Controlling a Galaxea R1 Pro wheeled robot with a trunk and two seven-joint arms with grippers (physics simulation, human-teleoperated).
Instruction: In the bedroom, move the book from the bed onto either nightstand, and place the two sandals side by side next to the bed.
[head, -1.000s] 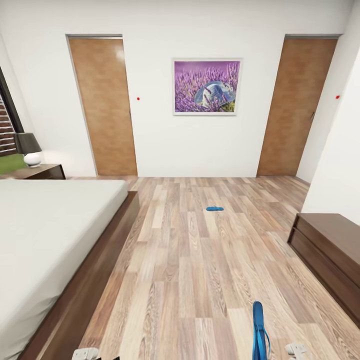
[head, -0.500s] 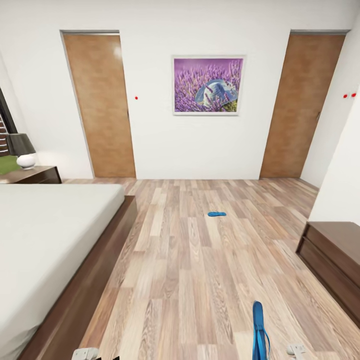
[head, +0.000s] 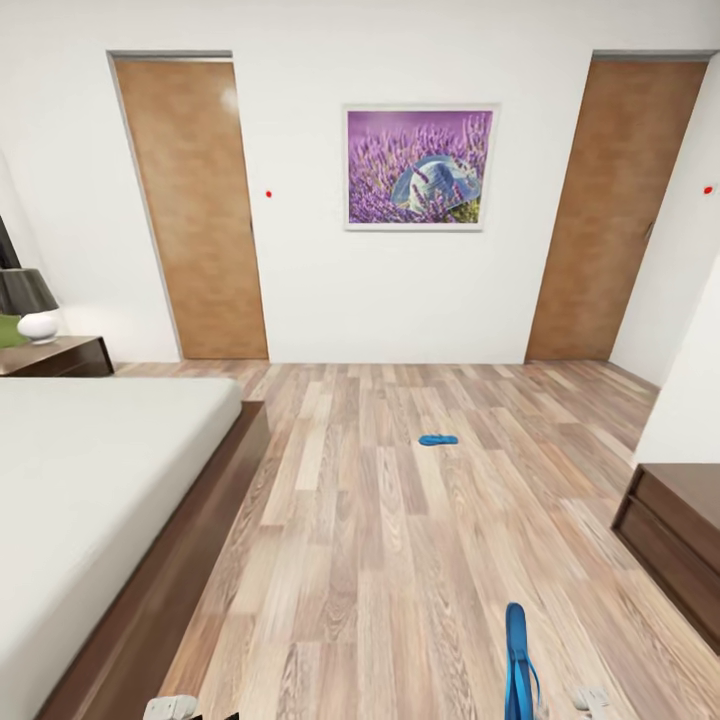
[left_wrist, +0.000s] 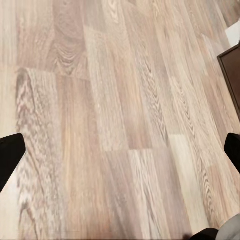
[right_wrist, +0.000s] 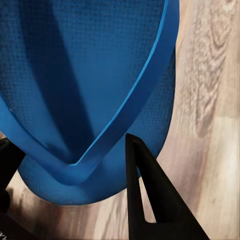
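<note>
One blue sandal (head: 437, 439) lies flat on the wood floor in the middle of the bedroom, well ahead of me. The other sandal (head: 518, 660) hangs on edge at the bottom right of the head view. My right gripper (right_wrist: 75, 170) is shut on this sandal (right_wrist: 95, 75), and one black finger (right_wrist: 150, 200) crosses its sole. My left gripper (left_wrist: 120, 155) is open over bare floor, holding nothing. The bed (head: 90, 480) with its grey mattress runs along the left. A nightstand (head: 60, 357) stands at its far end. The book is out of view.
A grey lamp (head: 25, 303) sits on the nightstand. A long dark wooden bench (head: 680, 540) stands at the right wall. Two wooden doors (head: 190, 210) and a purple picture (head: 420, 167) are on the far wall. Open floor lies between bed and bench.
The whole view has shifted: the far wall and doors look closer, the bench has slid rightward in the picture. The held sandal keeps its place relative to me.
</note>
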